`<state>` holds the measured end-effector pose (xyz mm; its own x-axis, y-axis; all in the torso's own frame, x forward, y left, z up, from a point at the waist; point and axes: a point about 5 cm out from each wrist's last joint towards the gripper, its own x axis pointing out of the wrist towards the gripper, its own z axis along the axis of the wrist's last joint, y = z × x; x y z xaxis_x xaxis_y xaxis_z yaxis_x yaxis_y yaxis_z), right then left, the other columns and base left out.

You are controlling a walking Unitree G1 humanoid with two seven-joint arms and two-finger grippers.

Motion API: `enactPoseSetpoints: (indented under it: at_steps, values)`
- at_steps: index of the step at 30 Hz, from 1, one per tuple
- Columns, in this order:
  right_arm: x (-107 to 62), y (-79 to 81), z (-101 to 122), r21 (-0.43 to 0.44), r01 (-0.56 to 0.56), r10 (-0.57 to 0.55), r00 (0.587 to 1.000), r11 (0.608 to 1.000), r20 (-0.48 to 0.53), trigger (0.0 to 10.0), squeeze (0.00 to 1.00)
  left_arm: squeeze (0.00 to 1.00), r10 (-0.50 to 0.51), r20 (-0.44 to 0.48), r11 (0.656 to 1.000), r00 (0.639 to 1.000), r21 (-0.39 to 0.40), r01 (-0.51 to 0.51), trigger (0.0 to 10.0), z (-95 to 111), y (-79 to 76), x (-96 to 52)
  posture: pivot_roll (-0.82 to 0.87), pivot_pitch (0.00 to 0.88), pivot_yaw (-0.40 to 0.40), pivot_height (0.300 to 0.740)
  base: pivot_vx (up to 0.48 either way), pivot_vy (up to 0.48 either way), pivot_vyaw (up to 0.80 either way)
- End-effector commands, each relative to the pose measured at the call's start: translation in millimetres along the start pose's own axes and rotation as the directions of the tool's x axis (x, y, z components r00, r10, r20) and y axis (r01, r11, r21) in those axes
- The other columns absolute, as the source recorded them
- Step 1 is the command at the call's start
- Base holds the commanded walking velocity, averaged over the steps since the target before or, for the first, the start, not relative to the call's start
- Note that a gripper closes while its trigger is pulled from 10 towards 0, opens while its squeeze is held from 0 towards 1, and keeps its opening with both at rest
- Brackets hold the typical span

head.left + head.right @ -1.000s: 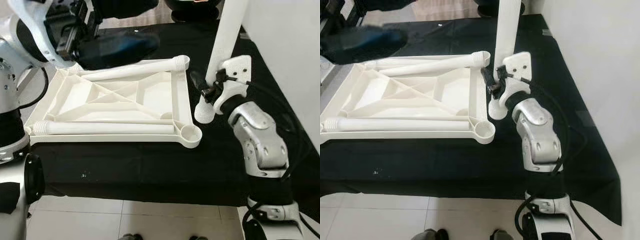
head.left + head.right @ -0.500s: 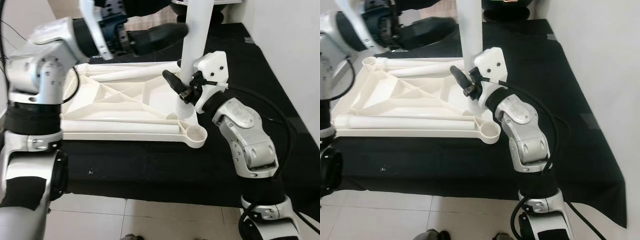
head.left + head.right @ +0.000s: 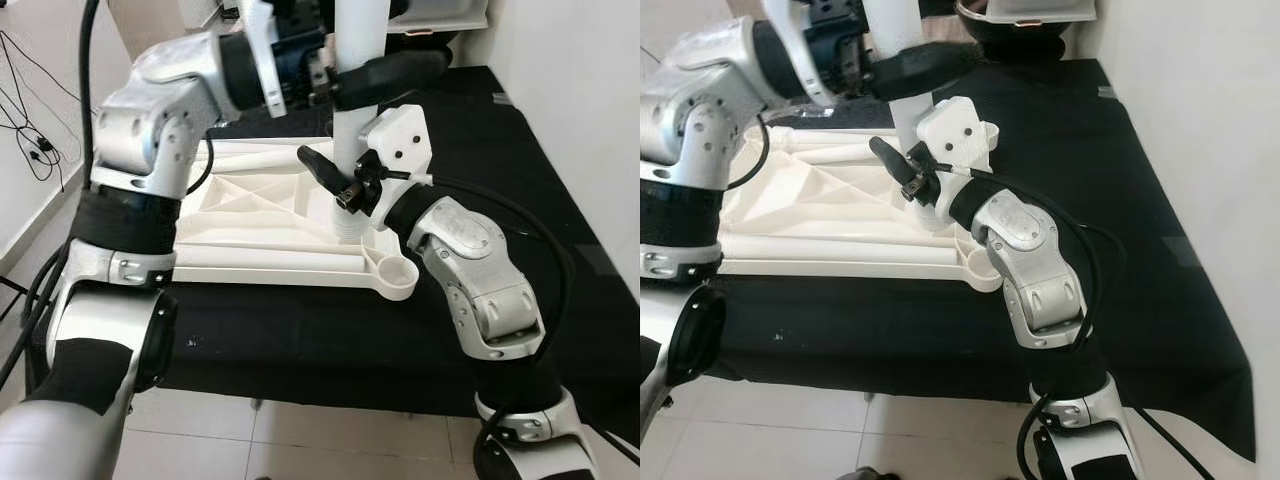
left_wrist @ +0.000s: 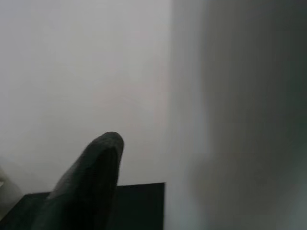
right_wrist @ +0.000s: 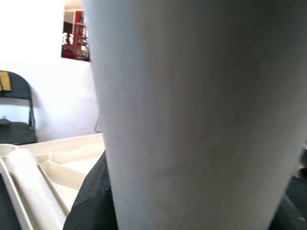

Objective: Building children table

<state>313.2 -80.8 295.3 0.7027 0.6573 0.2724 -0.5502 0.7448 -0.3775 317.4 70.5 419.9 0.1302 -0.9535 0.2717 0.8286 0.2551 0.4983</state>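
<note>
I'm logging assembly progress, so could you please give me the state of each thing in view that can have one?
table top: upside down on the black cloth, ribs facing up
upright leg: held vertical over the table top's inner area, not in a socket
near corner socket: empty
loose legs: lying flat on the table top
right gripper: shut on upright leg
left gripper: at the leg higher up, grip unclear

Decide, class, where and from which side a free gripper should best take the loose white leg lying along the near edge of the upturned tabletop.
Probably mid-length on the lying leg, from above, fingers spanning its round shaft. It lies flat along the tabletop rim, so its top is exposed.
</note>
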Motion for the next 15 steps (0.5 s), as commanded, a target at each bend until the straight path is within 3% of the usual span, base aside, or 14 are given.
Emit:
enactPoseSetpoints:
  at_steps: [1, 12, 15]
  values:
    - [3.8, 11.5, 5, -0.041, -0.062, 0.063, 0.998, 0.997, 0.017, 10.0, 0.00, 0.00, 0.093, 0.012, 0.995, 0.996, 0.028, -0.094, 0.0, 6, 11.3, -4.5, 0.00, 0.062, 0.061, 0.740, 0.000, 0.000, 0.00]
    - [6.6, 14.0, -9, -0.100, -0.034, 0.029, 0.998, 0.994, -0.050, 10.0, 0.00, 0.00, 0.189, 0.043, 0.982, 0.981, 0.013, -0.190, 0.0, 12, 22.8, -5.6, 0.01, 0.059, 0.050, 0.740, 0.000, 0.000, 0.00]
    - [6.6, 12.3, -11, -0.076, -0.021, 0.018, 0.999, 0.997, -0.050, 10.0, 0.00, 0.00, 0.187, 0.058, 0.982, 0.981, -0.002, -0.187, 0.0, 14, 24.0, -6.9, 0.01, 0.057, 0.048, 0.740, 0.000, 0.000, 0.00]
